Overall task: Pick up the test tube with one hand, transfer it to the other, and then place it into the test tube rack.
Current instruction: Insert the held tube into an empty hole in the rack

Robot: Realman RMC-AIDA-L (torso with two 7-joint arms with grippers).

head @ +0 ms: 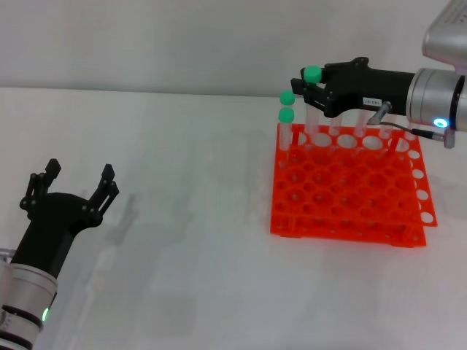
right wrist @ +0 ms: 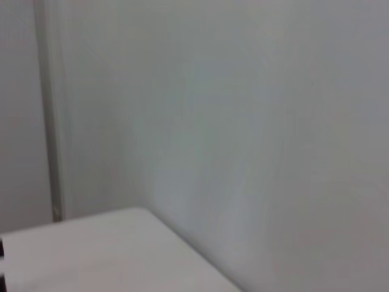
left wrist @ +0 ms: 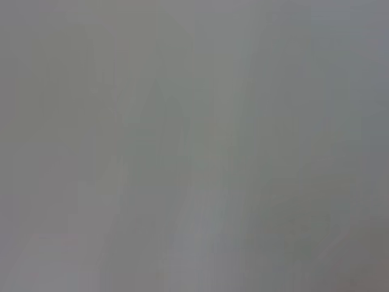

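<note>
Head view: the right gripper (head: 312,91) pinches the test tube (head: 312,86) just under its green cap, holding it upright above the far left corner of the orange rack (head: 343,191), likely so it can drop straight into a hole beside two standing tubes (head: 286,117). The left gripper (head: 76,179) hangs spread and empty, well apart over the table (head: 182,240). Left wrist view: blank grey. Right wrist view: a wall and the corner of a white surface.
</note>
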